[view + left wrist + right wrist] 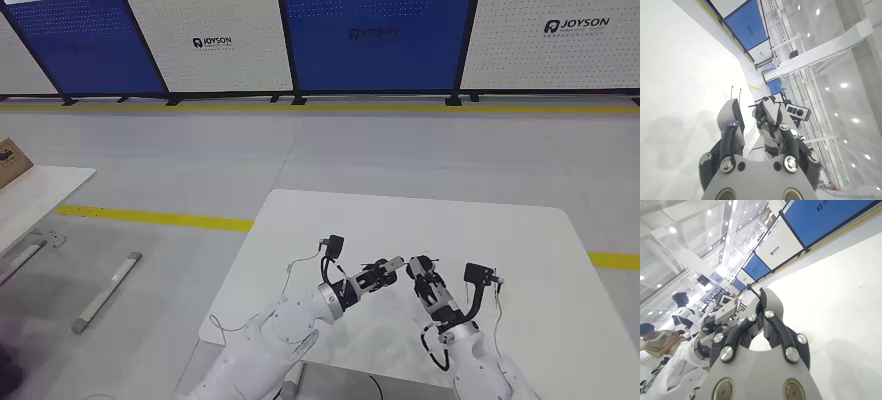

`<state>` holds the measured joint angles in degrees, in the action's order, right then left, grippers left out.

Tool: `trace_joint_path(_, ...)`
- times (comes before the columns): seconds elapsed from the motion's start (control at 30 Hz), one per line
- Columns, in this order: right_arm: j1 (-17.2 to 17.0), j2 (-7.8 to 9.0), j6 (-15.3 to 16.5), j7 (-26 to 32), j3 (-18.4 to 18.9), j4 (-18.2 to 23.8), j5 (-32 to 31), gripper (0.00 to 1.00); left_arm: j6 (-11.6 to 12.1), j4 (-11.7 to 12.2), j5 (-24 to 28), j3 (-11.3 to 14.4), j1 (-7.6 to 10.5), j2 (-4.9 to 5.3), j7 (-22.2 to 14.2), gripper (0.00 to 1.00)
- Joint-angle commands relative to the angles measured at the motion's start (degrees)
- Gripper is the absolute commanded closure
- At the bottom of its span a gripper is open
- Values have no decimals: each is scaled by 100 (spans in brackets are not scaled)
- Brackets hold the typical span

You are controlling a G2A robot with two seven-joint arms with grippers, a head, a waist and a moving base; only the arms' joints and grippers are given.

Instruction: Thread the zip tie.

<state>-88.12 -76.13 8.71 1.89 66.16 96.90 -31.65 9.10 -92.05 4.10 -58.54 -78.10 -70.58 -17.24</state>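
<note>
The zip tie (753, 291) is a thin black strip clamped between the pads of the right gripper (760, 295), whose fingers are closed together on it. We see the head end of the strip projecting past the fingertips and bending off to one side. The remainder of the strip is hidden between the pads. In the left wrist view the same zip tie (753, 105) appears as a short black length sticking out sideways from the right gripper (762, 107). In the top view the right gripper (423, 268) is held above the white table (500, 230), over its near half and roughly midway across its width, with the fingertips pointing away from the robot. The zip tie is therefore off the table surface, carried in the air. The left gripper (390, 267) is just beside the right gripper, on its left, and is also raised above the table. Its fingertips point across toward the right gripper. The left gripper (750, 108) has its fingers apart, with a visible gap between the pads. We cannot tell whether either pad touches the zip tie. Beyond one of the left fingers (730, 111), two thin black strands stick out in the air side by side, close but not touching, with their heads pointing away from the left gripper. Their near ends are hidden behind that finger.
</note>
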Motion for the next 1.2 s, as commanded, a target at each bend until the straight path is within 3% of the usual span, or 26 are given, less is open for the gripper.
trace_joint_path(0.0, 3, 0, -14, -27, 15, -11, -13, 100, 6, -14, 6, -12, -13, 5, 2, 68)
trace_joint_path(0.3, -26, 1, -24, -74, 41, -1, -76, 100, 36, -32, 17, -23, -33, 13, 30, 100)
trace_joint_path(1.17, 52, -29, -29, -4, -72, -51, -77, 99, 170, 14, 96, -76, -19, 48, -114, 100)
